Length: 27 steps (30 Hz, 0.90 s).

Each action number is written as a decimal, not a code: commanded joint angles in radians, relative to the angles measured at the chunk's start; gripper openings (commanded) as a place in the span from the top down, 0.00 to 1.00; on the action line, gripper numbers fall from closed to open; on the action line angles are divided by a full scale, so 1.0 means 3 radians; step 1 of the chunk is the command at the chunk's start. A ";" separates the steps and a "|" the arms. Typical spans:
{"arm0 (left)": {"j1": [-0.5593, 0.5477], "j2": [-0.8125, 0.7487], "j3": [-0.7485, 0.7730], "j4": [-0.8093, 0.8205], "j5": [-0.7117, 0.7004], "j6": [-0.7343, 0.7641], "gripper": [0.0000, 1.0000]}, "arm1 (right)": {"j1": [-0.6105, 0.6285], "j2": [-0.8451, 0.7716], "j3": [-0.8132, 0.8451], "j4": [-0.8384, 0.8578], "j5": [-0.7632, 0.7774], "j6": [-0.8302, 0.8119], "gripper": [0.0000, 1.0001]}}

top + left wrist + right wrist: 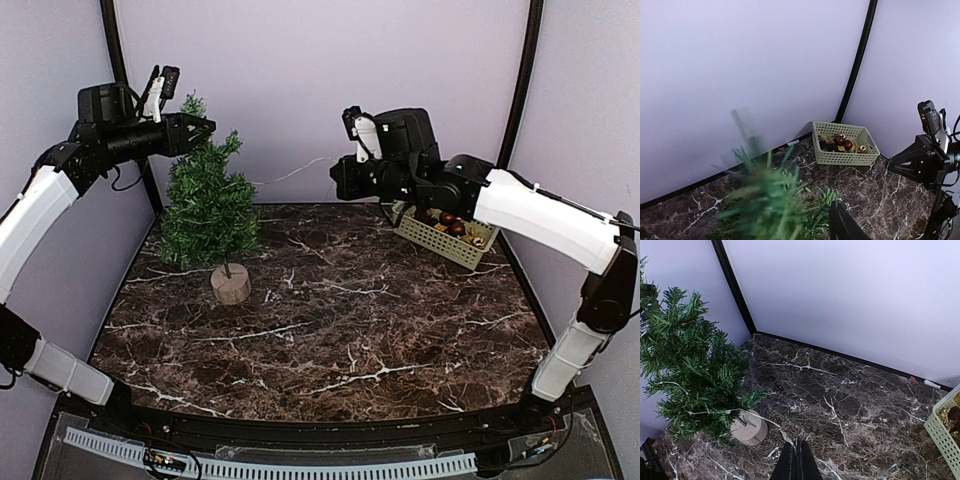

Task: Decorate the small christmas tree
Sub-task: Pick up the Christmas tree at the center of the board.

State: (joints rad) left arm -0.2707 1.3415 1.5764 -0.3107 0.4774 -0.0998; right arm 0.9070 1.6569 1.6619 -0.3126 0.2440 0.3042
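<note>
Small christmas tree [210, 205] upright at back-left of desk [350, 320], left fingers [203, 128] at its tip, grip can't tell, right fingers [796, 460] pressed shut near basket [440, 240]; I'd work the top gently, not tipping the stump.

Table [350, 330]: dark marble-look, slight sheen. Tree [208, 205]: bristly matt needles, probably plastic; stump [231, 284] bare pale wood. Basket [440, 243]: pale green perforated plastic, baubles [839, 140] glossy.
</note>
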 commanded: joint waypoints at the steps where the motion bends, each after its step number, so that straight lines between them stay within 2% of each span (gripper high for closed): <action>1: -0.0073 -0.0052 0.0176 -0.0002 -0.0051 0.0107 0.66 | -0.0064 -0.0187 -0.0052 0.0074 0.0071 0.0052 1.00; 2: -0.0079 -0.0040 0.0217 -0.0047 -0.0049 0.0119 0.69 | -0.0063 -0.0208 -0.0064 0.0073 0.0083 0.0051 1.00; 5: -0.0128 0.0013 0.0281 -0.0112 -0.0051 0.0142 0.88 | -0.0068 -0.0266 -0.0109 0.0077 0.0110 0.0039 1.00; 9: -0.0260 0.0068 0.0404 -0.0184 -0.0015 0.0178 0.98 | -0.0068 -0.0346 -0.0158 0.0062 0.0166 0.0033 1.00; 21: -0.0944 0.0454 0.1287 -0.0341 0.0102 0.0107 1.00 | -0.0070 -0.0781 -0.0355 -0.0143 0.0542 -0.0064 1.00; 27: -0.1232 0.0591 0.1286 -0.0298 0.0215 0.0043 1.00 | -0.0095 -0.0985 -0.0411 -0.0380 0.0728 -0.0159 1.00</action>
State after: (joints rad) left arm -0.5972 1.5223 1.9274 -0.4702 0.4923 -0.0711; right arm 0.8890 1.4040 1.5497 -0.3943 0.4042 0.2852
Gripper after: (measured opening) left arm 0.025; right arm 0.004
